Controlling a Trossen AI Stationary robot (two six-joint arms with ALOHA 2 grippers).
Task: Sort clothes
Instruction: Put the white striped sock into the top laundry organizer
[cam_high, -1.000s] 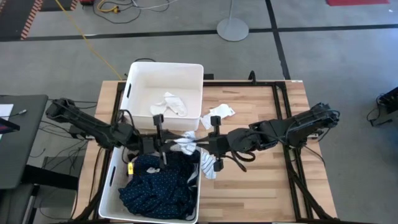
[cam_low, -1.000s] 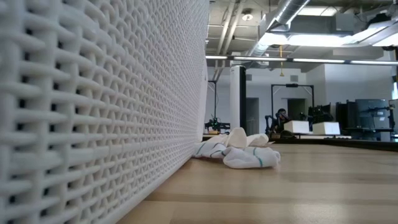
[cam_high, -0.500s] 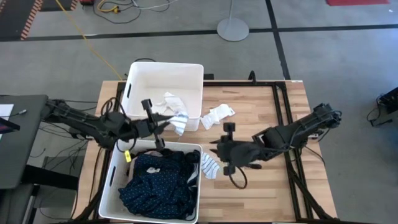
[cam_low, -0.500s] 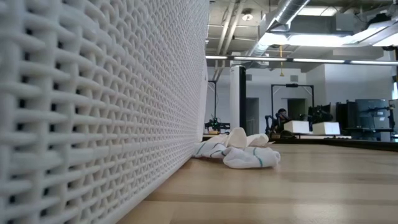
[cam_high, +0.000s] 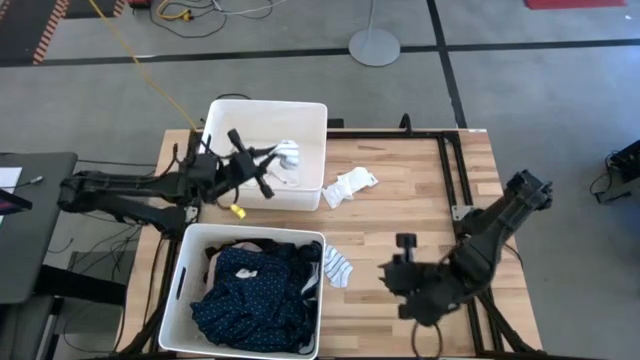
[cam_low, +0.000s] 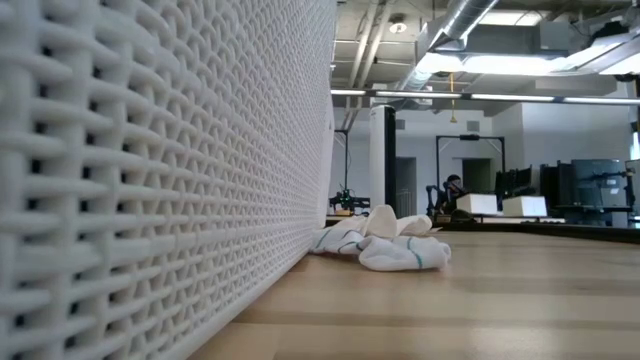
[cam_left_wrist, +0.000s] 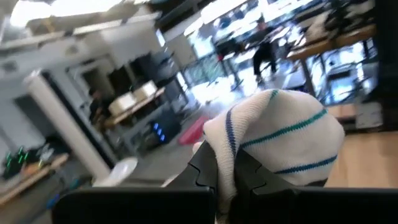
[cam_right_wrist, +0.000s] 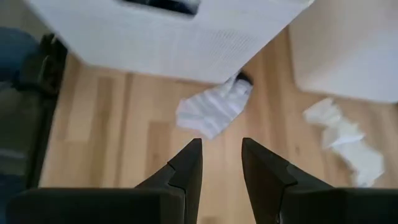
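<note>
My left gripper (cam_high: 278, 158) reaches over the far white bin (cam_high: 225, 120), shut on a white sock with blue and green stripes (cam_left_wrist: 273, 134). More white socks (cam_high: 262, 172) lie inside that bin. The near bin (cam_high: 190, 270) holds navy dotted clothes (cam_high: 250, 300). A striped sock (cam_high: 337, 268) lies on the table against the near bin's right wall, and it also shows in the right wrist view (cam_right_wrist: 211, 112). A bunch of white socks (cam_high: 350, 185) lies on the table beside the far bin. My right gripper (cam_right_wrist: 221, 155) is open above the table, right of the striped sock. My left gripper pinches a bunched fold of the sock (cam_left_wrist: 225, 163) between its two fingers (cam_left_wrist: 205, 168). The fingers point about level, coming from the table's left. The rest of the sock bulges past the fingertips, lifted clear above the far bin.
The two large white bins stand at the table's left, one behind the other. The near bin's woven wall (cam_low: 150, 180) fills the left of the low view, with the white socks (cam_low: 385, 245) beyond it. Bare wood (cam_high: 420, 200) lies right of the bins.
My left gripper has swung from the near bin's far rim toward the table's far edge and over the far bin, carrying the striped sock lifted clear. My right gripper has drawn back from the near bin toward the table's near right. The striped sock on the table stayed put.
</note>
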